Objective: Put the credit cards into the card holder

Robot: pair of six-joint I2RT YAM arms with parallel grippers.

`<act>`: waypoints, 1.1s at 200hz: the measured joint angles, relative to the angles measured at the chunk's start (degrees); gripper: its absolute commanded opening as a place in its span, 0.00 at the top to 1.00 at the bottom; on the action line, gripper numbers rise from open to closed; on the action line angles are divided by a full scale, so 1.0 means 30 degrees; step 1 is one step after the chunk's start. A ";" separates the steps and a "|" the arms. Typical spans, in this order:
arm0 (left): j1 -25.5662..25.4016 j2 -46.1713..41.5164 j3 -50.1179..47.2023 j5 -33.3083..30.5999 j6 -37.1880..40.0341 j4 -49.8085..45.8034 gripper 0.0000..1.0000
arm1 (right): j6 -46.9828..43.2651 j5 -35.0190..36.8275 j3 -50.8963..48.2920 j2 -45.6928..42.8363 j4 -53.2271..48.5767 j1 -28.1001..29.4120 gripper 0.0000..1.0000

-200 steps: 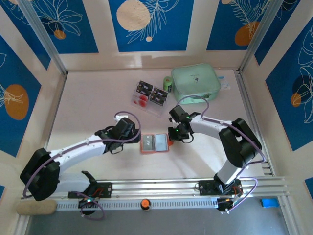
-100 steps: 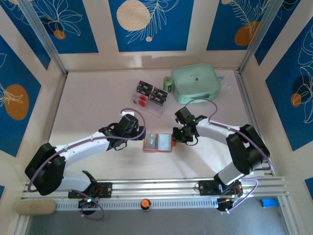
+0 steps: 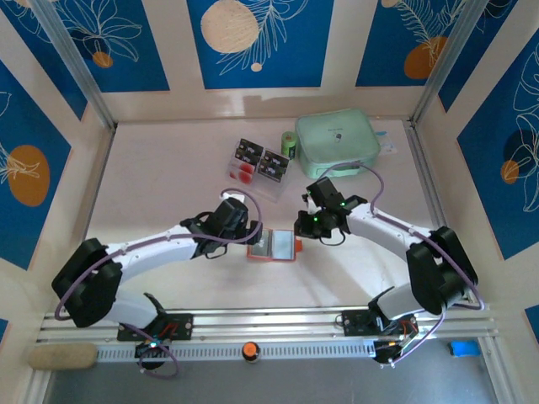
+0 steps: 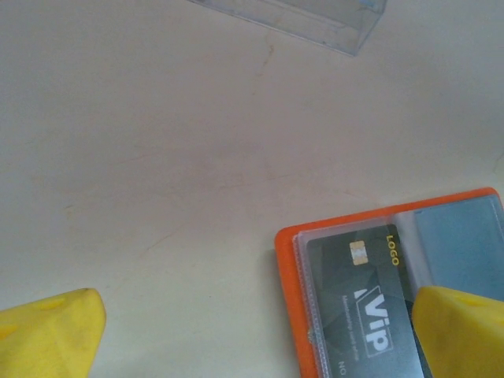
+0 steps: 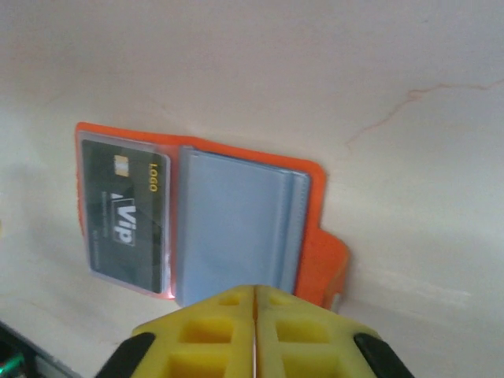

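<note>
Where the tabletop (image 3: pixel 152 168) is seen from above, the orange card holder (image 3: pixel 271 248) lies spread open just below the middle of the frame, its grey pockets facing up. The left hand (image 3: pixel 242 231) sits at the holder's left edge and the right hand (image 3: pixel 303 229) at its right edge.

The credit cards (image 3: pixel 259 162) rest in a clear tray (image 3: pixel 274 187) higher in the frame, apart from the holder. A mint-green pouch (image 3: pixel 337 139) lies to the upper right of them.

In the left wrist view, the left hand (image 4: pixel 252 339) is spread wide. One yellow fingertip (image 4: pixel 47 335) is in the lower left corner over bare tabletop, and the other is in the lower right corner over the holder. A dark card (image 4: pixel 354 299) printed with "VIP" and "LOGO" sits in a clear pocket inside the orange rim.

In the right wrist view, the right hand (image 5: pixel 253 331) shows at the bottom centre, its yellow fingers pressed together. The open holder lies above them in the frame, with the dark card in its left pocket and a grey-blue pocket to the right.
</note>
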 measured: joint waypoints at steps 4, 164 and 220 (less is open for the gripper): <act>-0.0044 0.0102 0.0073 0.0080 0.0080 0.0000 0.00 | 0.0000 -0.0073 0.0022 0.0131 0.0109 0.0000 0.95; -0.1574 0.3104 0.1341 0.0503 0.2280 -0.0131 0.00 | 0.0233 -0.1421 0.0444 0.3577 0.1676 0.0000 1.00; -0.1647 0.3446 0.1435 0.0794 0.2280 -0.0022 0.00 | 0.0226 -0.1690 0.0947 0.4874 0.1865 0.0087 1.00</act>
